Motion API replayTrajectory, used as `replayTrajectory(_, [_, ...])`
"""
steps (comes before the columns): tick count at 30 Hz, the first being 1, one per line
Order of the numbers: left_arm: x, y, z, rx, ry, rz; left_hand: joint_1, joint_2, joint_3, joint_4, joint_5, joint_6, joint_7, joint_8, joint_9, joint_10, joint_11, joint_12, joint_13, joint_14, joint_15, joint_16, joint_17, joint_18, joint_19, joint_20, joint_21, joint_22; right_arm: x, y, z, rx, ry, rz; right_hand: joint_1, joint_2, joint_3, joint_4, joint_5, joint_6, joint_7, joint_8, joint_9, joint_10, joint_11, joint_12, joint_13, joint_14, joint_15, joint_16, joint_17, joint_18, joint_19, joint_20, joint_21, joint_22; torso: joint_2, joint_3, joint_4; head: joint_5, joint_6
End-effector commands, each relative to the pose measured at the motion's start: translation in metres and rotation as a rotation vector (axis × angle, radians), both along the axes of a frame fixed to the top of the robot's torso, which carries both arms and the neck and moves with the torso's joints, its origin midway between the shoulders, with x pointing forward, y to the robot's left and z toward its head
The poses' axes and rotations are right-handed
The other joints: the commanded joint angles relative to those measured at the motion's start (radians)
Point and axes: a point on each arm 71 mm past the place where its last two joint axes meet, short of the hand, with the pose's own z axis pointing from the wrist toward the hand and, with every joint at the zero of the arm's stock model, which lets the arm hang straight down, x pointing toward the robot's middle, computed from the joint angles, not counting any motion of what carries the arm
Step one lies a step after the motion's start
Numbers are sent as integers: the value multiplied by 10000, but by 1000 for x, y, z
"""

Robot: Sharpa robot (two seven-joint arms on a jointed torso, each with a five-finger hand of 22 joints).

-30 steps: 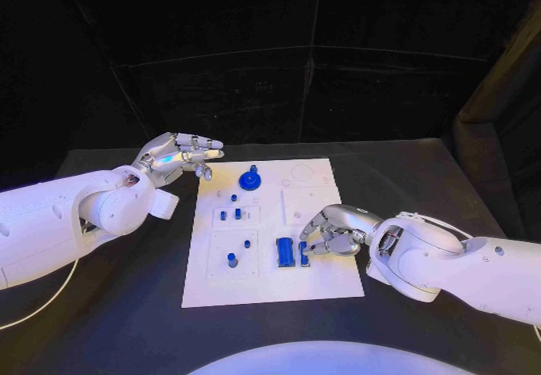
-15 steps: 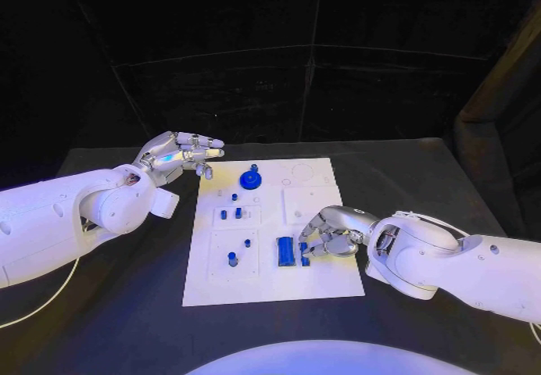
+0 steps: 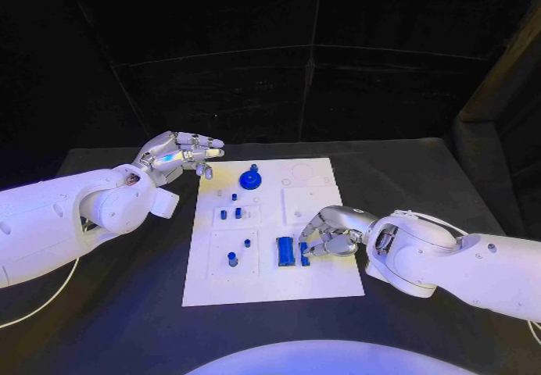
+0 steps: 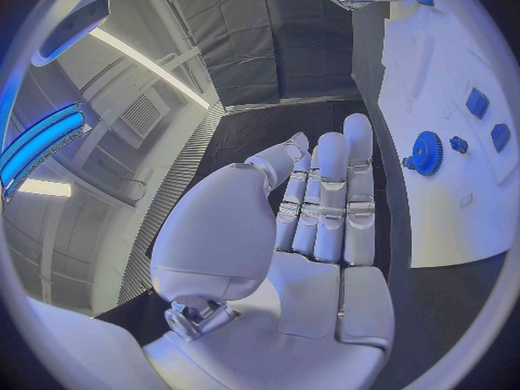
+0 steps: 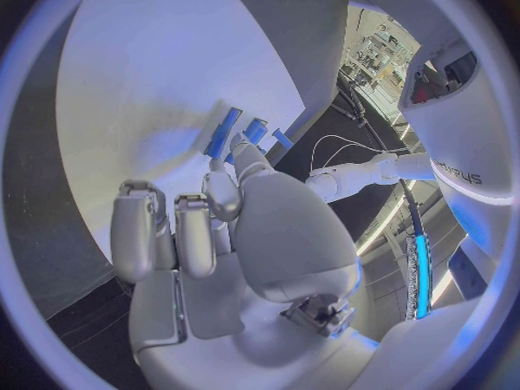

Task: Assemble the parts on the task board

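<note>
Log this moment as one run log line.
left robot hand: open, beside task board | right robot hand: fingertips at small blue part, grip unclear | blue gear: on board

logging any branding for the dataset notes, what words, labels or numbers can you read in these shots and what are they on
"sharpa": on the robot's white body, seen in the right wrist view, upside down.
No readable text on the task board, the blue parts or either robot hand.
</note>
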Motion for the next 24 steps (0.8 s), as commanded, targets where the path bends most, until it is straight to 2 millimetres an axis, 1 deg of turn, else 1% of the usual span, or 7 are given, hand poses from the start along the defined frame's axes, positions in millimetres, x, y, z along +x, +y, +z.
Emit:
replayTrajectory(1, [0, -1, 1, -84, -32, -62, -8, 78, -47, -2, 7, -33, 49, 59, -13, -65, -26, 40, -14, -90, 0, 14, -16, 138, -45, 10, -59, -12, 2, 0, 1, 92, -321, -9, -3, -100, 131, -59, -71, -302, 61, -39, -152, -43, 79, -20, -32, 806, 102, 43, 1467, -11, 121, 104, -4, 312, 4, -3, 13, 14, 22])
replayTrajectory(6, [0, -1, 1, -82, -23, -67, -2, 85, -48, -6, 5, -35, 51, 61, -13, -67, -25, 44, -14, -91, -2, 17, -21, 139, -43, 10, -61, -15, 4, -2, 2, 225, -594, -58, 30, -193, 298, -239, -217, -787, 41, -32, -414, -75, 76, -27, -57, 804, 111, 44, 1467, -6, 111, 123, -12, 302, 10, -3, 12, 43, 37])
replayTrajectory(11, [0, -1, 1, -83, -26, -68, -2, 85, -48, -6, 5, -35, 51, 61, -13, -67, -25, 44, -14, -91, -2, 17, -21, 139, -43, 10, -61, -15, 6, -2, 2, 227, -647, -43, -49, -225, 384, -308, -479, -698, 57, 27, -500, -79, 88, -13, -65, 802, 119, 40, 1461, -8, 110, 129, -9, 308, 11, -10, -1, 31, 21])
replayTrajectory(15, [0, -1, 1, -79, -16, -71, -2, 85, -48, -6, 5, -35, 51, 61, -13, -67, -25, 44, -14, -91, -2, 17, -21, 139, -43, 10, -61, -15, 6, -1, 1, 180, -602, -18, -165, -234, 443, -329, -561, -363, 85, 144, -516, -65, 110, 40, -47, 806, 137, 51, 1476, -10, 113, 144, -2, 318, 15, 5, 2, 43, -7])
replayTrajectory(18, [0, -1, 1, -77, -13, -72, -2, 85, -48, -6, 5, -35, 51, 61, -13, -67, -25, 44, -14, -91, -2, 17, -21, 139, -43, 10, -61, -15, 7, 0, 0, 150, -566, 1, -283, -235, 480, -320, -610, -18, 47, 287, -510, -56, 85, 76, -36, 807, 126, 55, 1481, -9, 116, 144, 3, 325, 17, 8, 4, 40, -16])
replayTrajectory(21, [0, -1, 1, -78, -9, -77, -9, 86, -54, -2, 5, -39, 56, 60, -14, -73, -22, 45, -15, -92, 0, 20, -25, 138, -43, 10, -63, -17, 8, 1, -1, 83, -566, 6, -365, -235, 528, -325, -661, 317, -33, 443, -503, -46, 25, 112, -23, 809, 85, 62, 1491, -10, 122, 119, 12, 338, 16, 9, 2, 48, -28])
replayTrajectory(24, [0, -1, 1, -79, -6, -80, -9, 86, -54, -2, 5, -39, 56, 60, -14, -73, -22, 45, -15, -92, 0, 20, -25, 138, -43, 10, -63, -17, 9, 2, -2, -46, -625, -9, -416, -231, 591, -351, -716, 828, -203, 727, -447, -30, -107, 153, -6, 812, -12, 69, 1503, -9, 127, 49, 19, 348, 10, 6, 5, 51, -41])
